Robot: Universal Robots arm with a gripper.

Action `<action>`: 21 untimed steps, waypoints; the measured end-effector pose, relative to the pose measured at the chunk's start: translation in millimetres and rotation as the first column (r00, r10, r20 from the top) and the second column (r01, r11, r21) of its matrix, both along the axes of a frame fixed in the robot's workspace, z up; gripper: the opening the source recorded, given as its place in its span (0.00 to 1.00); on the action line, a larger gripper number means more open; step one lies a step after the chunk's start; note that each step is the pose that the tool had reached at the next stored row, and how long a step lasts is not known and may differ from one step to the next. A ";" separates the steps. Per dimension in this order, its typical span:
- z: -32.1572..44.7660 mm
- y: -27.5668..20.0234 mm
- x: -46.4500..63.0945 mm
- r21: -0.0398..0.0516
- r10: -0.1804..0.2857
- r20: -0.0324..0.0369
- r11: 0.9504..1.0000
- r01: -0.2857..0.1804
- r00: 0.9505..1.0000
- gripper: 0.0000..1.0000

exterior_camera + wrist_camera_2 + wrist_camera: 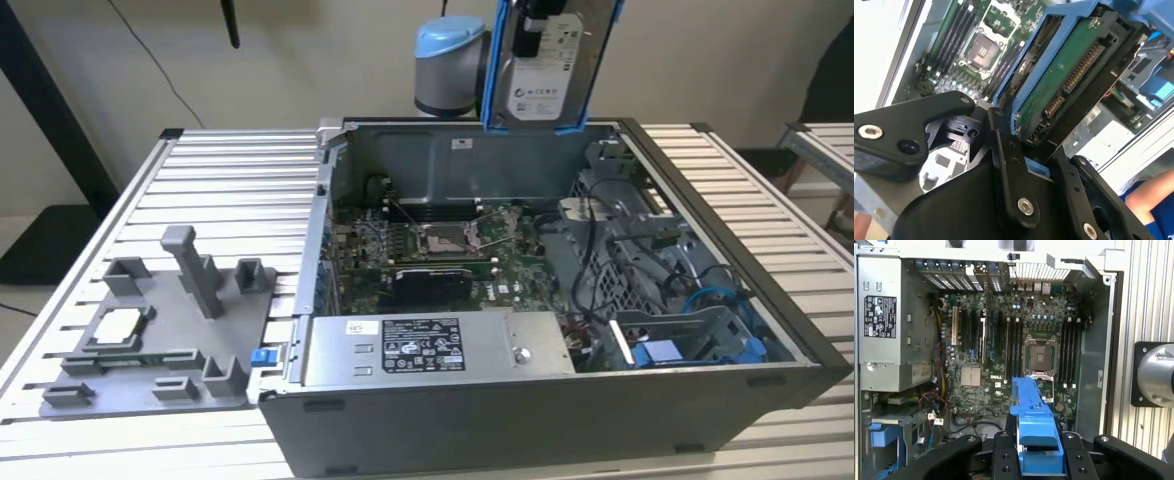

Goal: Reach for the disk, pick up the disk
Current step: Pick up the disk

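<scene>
Blue-framed and stiff, the disk (pixel 545 70) hung above the open computer case (pixel 534 420), the hand (pixel 1040 460) clamped on its flat faces, probably heavyish.

You are looking at a large grey metal computer case (pixel 561 400) lying open on a slatted aluminium table (pixel 200 190). High above its far wall hangs the flat silver-grey hard drive with a white label and bright blue plastic frame (pixel 545 70), upright and clear of the case. Inside lies the green motherboard (pixel 427 250). On the exterior view's left sits a grey plastic fixture tray (pixel 147 350) holding a small silver-white square chip (pixel 118 325).
</scene>
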State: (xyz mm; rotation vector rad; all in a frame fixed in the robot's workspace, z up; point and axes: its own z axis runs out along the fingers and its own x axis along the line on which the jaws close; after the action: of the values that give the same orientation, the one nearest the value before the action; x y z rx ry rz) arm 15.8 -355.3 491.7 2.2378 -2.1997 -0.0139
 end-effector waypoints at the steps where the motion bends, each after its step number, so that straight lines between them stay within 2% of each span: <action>1: 0.0 0.0 4.5 0.000 0.000 0.000 1.000 0.000 1.000 0.00; 21: 0.1 0.0 94.8 0.000 0.000 -0.003 1.000 0.000 1.000 0.00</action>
State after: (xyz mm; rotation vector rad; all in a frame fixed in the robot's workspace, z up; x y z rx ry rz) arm 110.6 -355.3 491.7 2.2363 -2.1985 -0.0167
